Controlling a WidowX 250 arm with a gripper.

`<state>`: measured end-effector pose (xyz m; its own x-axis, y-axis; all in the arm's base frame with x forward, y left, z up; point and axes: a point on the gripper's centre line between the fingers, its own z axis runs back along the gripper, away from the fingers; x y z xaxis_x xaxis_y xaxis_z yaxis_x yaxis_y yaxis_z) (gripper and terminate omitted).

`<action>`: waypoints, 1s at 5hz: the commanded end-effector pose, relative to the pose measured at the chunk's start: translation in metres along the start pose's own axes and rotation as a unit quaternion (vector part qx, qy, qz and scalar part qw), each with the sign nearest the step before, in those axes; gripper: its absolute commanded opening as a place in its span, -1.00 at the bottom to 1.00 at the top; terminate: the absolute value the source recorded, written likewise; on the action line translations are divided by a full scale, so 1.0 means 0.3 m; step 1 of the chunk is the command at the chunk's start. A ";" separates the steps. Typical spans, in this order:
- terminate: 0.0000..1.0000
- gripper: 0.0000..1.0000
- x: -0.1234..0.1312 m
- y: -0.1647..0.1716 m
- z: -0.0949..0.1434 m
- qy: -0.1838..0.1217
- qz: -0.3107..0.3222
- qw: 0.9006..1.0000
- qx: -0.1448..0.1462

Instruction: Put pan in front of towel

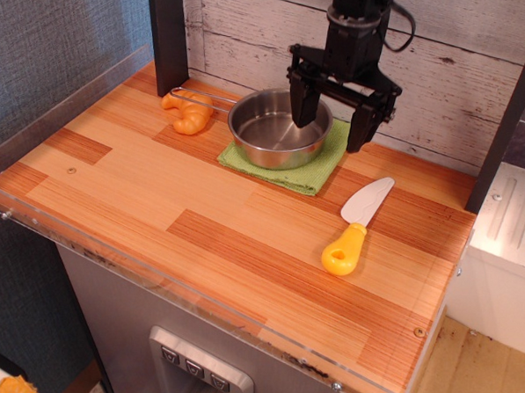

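The shiny steel pan (277, 129) sits on the bright green towel (310, 171) near the back wall, its thin wire handle pointing left toward the dark post. My black gripper (329, 132) hangs open above the pan's right rim. Its left finger is over the inside of the pan and its right finger is over the towel's right edge. It holds nothing.
An orange croissant-shaped toy (188, 113) lies left of the pan, under the handle. A grey knife with a yellow handle (355, 227) lies to the right front. A dark post (168, 33) stands at back left. A clear rim (56, 98) edges the wooden counter.
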<state>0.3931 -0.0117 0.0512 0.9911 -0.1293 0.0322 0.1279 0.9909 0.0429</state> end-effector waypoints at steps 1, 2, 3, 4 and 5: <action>-1.00 1.00 0.015 0.048 -0.037 0.005 0.016 1.000 0.006; -1.00 -1.00 0.012 0.060 -0.023 -0.009 0.025 1.000 -0.003; -1.00 -1.00 -0.008 0.081 0.040 -0.062 0.039 0.997 -0.002; -1.00 -1.00 -0.028 0.093 0.096 -0.112 0.035 0.993 -0.013; -1.00 -1.00 -0.047 0.102 0.129 -0.133 0.024 0.991 -0.024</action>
<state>0.3778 0.0164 0.0679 0.9698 -0.0808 0.2300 0.0891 0.9957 -0.0260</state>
